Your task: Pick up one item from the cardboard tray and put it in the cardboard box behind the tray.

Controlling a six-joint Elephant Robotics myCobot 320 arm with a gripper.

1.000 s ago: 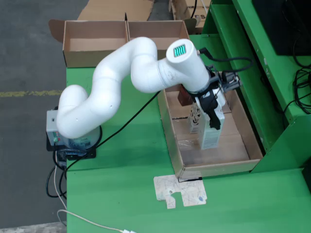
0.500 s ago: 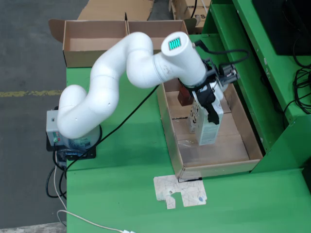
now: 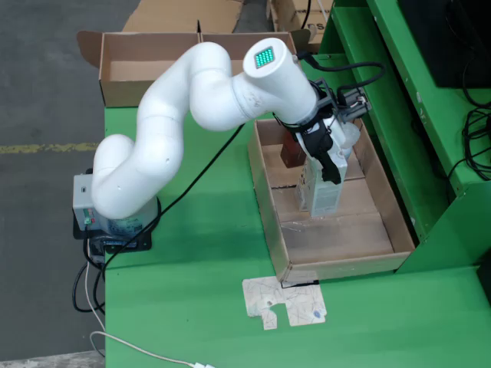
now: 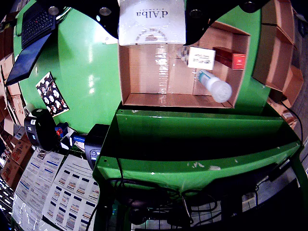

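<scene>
Fixed overhead view: white arm [image 3: 165,130] bent over the cardboard tray [image 3: 265,195] on the green table [image 3: 199,299]. Hand [image 3: 331,162] clamped on a tall white carton [image 3: 325,193], black fingers [image 3: 332,165] pressed to its upper part. Carton upright, held over the tray's middle, seemingly clear of the tray floor. Beside it, a second pale box [image 3: 307,184] standing in the tray, and a dark red box [image 3: 290,152] at the tray's far end. Target cardboard box [image 3: 153,65] well apart from the tray, beyond its far end and to the upper left in this view.

Against the earlier frames: arm swung up and toward the far end of the tray, carton carried along with it and higher than a second ago; tray contents unmoved.

Wrist view: carton top [image 4: 152,17], printed "d'Alba", filling the gap between the black fingers [image 4: 199,17] at the frame's upper edge. Below, in the tray [image 4: 159,98]: a small white box [image 4: 201,58], a red box [image 4: 230,58] and a standing bottle [image 4: 214,86].

Handling, as a judgement: thin card, light, stiff enough along the edges yet easily dented on the flat faces. Best held on the narrow sides near the top, as now. Smooth print likely slippery, so prone to swinging or slipping on a fast move.
</scene>
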